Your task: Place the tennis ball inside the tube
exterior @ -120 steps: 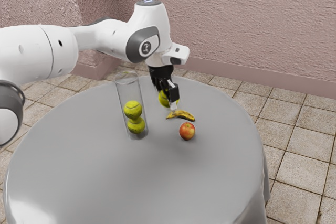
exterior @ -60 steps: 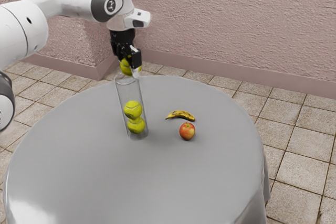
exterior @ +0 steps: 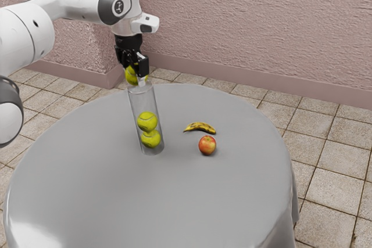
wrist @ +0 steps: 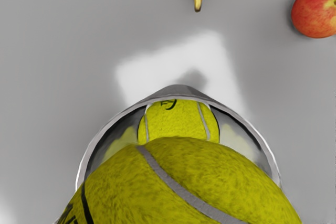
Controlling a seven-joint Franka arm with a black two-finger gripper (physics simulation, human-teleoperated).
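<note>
The pincer (exterior: pixel 138 74) has shifted a little toward the exterior view's left since half a second ago, and it has brought the tennis ball (exterior: pixel 132 76) with it. The fingers are closed on this ball from two sides, so it is held, not released. The ball is now just above the mouth of the clear tube (exterior: pixel 143 100), and its centre appears slightly to the left of the mouth. Inside the tube, the upper ball (exterior: pixel 147 121) sits on the lower ball (exterior: pixel 150 139), and both remain as they were. To the right, the banana (exterior: pixel 200 126) and, nearer, the apple (exterior: pixel 207 145) also keep their places on the bench (exterior: pixel 145 201). For the task, I judge that the carrying is almost finished, and what is left is a fine centring, then lowering and release. If the alignment is poor, the ball could catch on the rim or push the tube over.
</note>
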